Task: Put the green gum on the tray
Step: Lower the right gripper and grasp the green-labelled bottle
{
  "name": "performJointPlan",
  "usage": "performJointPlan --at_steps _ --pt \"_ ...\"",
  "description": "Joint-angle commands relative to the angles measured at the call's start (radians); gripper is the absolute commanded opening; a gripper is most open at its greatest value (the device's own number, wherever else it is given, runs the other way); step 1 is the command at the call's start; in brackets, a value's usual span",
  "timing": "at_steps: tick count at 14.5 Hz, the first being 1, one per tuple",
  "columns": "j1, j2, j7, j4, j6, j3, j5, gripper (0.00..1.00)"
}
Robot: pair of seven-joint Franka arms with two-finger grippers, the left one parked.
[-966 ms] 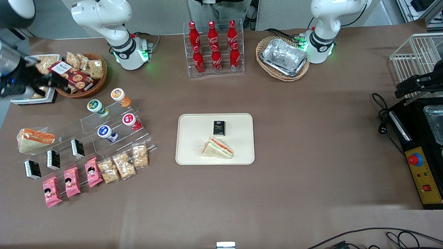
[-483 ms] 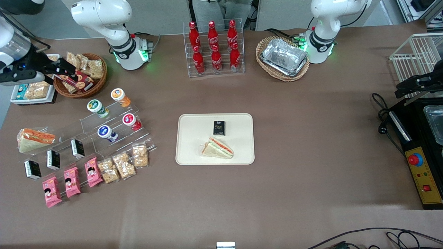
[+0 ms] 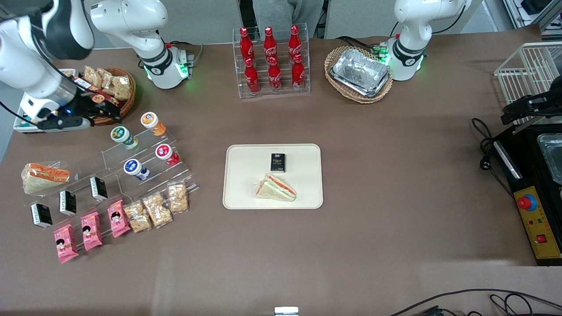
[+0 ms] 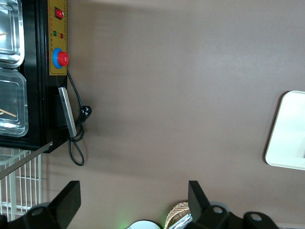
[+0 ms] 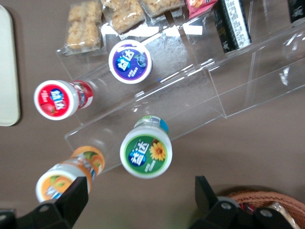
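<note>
The green gum stands on the upper step of a clear acrylic stand, upright as far as I can judge, its white lid with the green label facing up at me. On the same step beside it is the orange bottle; one step down, nearer the front camera, are the red bottle and the blue bottle. My gripper hangs above the table just beside the stand, a little farther from the front camera than the green gum, near the wicker basket of snacks. My fingers are spread wide with nothing between them, and the wrist camera shows the green lid lying roughly between the two tips, though lower down. I judge I am in the approach: nothing is gripped yet, and the tray, which already carries a sandwich and a small black box, lies well apart toward the middle of the table. The next move, as I see it, calls for centring over the lid and coming down so the fingers pass either side of the body without nudging the orange bottle close by, then closing, lifting clear of the step, and carrying across to a bare part of the tray.
</note>
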Motion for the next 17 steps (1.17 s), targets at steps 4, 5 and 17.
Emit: performJointPlan --at_steps 4,5,17 --pt "-0.007 0.061 0.007 -0.094 0.18 0.001 -0.012 1.0" --pt "-0.007 0.072 0.007 -0.094 0.191 0.001 -0.012 1.0" --pt "-0.001 0.116 0.025 -0.091 0.221 0.011 -0.046 0.5"
